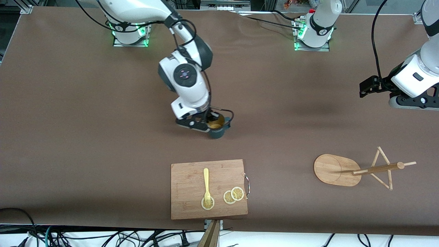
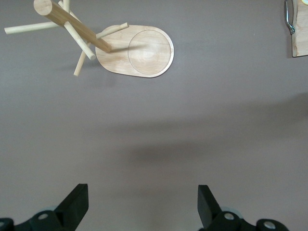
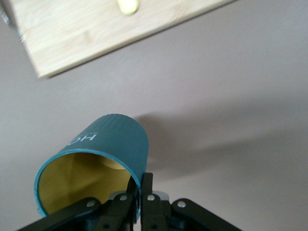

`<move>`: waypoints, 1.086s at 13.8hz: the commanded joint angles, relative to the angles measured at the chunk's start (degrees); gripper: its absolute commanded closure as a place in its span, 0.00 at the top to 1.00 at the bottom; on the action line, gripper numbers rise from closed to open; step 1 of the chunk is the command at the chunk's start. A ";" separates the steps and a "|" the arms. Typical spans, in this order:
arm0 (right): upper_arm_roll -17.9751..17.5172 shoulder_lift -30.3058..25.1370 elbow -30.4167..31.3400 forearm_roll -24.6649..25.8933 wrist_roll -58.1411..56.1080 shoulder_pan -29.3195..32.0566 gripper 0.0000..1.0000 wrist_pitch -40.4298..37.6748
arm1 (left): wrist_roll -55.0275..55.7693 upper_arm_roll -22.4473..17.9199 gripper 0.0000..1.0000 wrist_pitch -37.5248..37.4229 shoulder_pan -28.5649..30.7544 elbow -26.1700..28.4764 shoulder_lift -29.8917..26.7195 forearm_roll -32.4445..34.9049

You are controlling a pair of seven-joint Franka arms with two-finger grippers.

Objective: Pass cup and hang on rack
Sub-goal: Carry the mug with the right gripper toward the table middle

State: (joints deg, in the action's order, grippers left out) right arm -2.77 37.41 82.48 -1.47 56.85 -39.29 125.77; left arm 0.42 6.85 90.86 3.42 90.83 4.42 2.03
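The cup [image 1: 217,129], dark teal and ribbed with a yellow inside, is near the middle of the table, farther from the front camera than the cutting board. My right gripper [image 1: 208,124] is shut on its rim: in the right wrist view one finger is inside the cup [image 3: 109,144] and one outside, with the right gripper [image 3: 141,186] pinching the wall. The cup's handle shows on its right side in the front view. I cannot tell whether the cup rests on the table or hangs just above it. The rack [image 1: 335,170] lies toward the left arm's end. My left gripper [image 2: 143,202] hangs open and empty over bare table, with the rack [image 2: 139,52] in its view.
A wooden cutting board [image 1: 192,187] near the front edge carries a yellow fork [image 1: 206,183] and three lemon slices [image 1: 233,195]. Its metal handle [image 1: 247,185] faces the rack. Brown table cloth lies between the cup and the rack. The left arm [image 1: 413,79] waits at the table's end.
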 commanded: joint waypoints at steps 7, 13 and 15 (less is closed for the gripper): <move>0.13 7.67 -6.63 -0.38 15.30 -8.26 0.00 6.68 | -1.48 0.27 1.00 -1.47 0.44 -2.15 1.03 0.08; -1.89 9.44 -6.63 -5.56 15.48 -9.23 0.00 8.00 | -1.48 0.27 1.00 -1.47 0.44 -2.15 1.03 0.08; -1.89 9.70 -6.63 -6.61 15.39 -9.23 0.18 8.00 | -1.48 0.27 1.00 -1.47 0.44 -2.15 1.03 0.08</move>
State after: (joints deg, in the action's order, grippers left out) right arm -4.38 46.04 77.82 -6.63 71.62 -48.55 133.79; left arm 0.42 6.85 90.86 3.43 90.83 4.42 2.03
